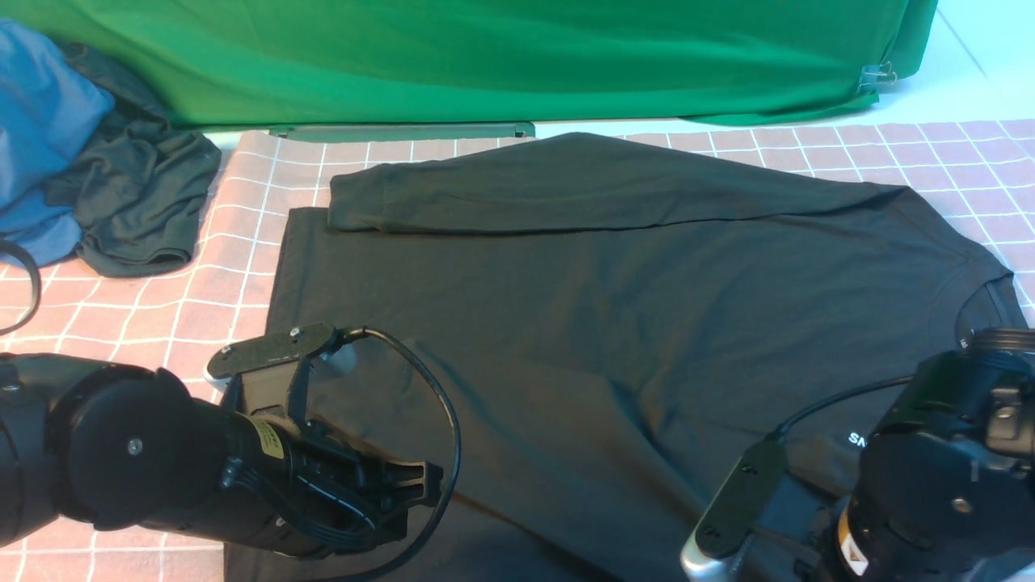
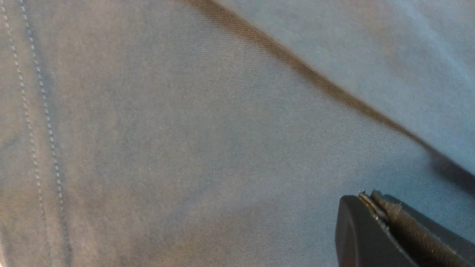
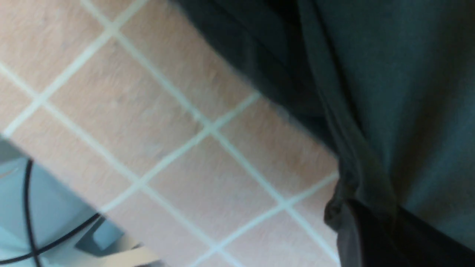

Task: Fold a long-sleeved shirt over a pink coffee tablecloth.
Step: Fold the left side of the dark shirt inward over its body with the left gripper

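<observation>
At the far left a blue garment [image 1: 36,121] lies heaped with a smaller dark grey garment [image 1: 133,202] slumped against it, both on the edge of the tablecloth [image 1: 162,315], which is pink with a thin white grid. Near me the left arm reaches in low, a black cable [image 1: 443,404] looping off its wrist, and the left gripper [image 1: 424,483] rests over the lower left part of the shirt [image 1: 566,323] with its jaws pressed together. The left wrist view shows only grey weave and a line of stitching around the tip, and I cannot tell whether any cloth is caught. The black shirt lies flat across the middle of the tablecloth, collar [image 1: 982,303] to the right, with one sleeve [image 1: 566,190] folded across its far edge. White letters [image 1: 855,440] peek out beside the right arm, which blocks the near right corner. In the right wrist view the right gripper [image 3: 352,209] is pinched on the shirt's edge, the fabric bunched at its tip above the pink squares. Behind everything hangs a green backdrop [image 1: 485,56], with a small clip [image 1: 877,77] at its right end and a pale surface [image 1: 978,48] beyond.
</observation>
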